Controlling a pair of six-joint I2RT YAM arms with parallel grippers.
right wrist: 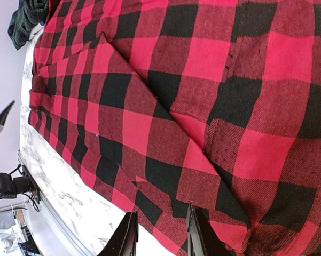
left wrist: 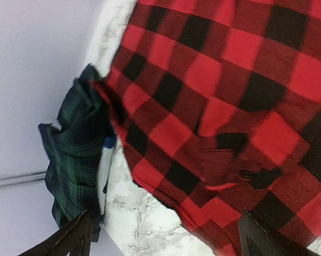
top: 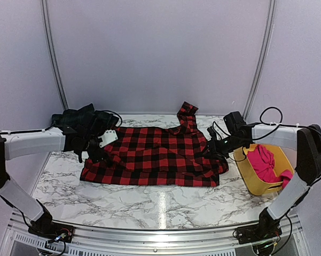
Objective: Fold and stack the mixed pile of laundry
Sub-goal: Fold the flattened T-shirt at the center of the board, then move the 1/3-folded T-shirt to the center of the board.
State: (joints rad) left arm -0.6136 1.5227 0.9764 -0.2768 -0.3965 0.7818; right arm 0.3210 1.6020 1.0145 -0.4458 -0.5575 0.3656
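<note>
I'm on the fold of the red-and-black checked shirt (top: 155, 154), which lies spread flat across the counter (top: 123, 200). My left tool (left wrist: 164, 221) hangs over its left edge, jaws wide apart, gripping nothing. My right tool (right wrist: 161, 210) sits at the right hem, jaws nearly together; I cannot tell whether cloth is pinched. The green-black plaid garment (top: 77, 120) lies bunched at the back left, and the pink garment (top: 264, 162) lies in the yellow tub (top: 245, 173). Next, I judge, the right tool needs to pinch an edge.
</note>
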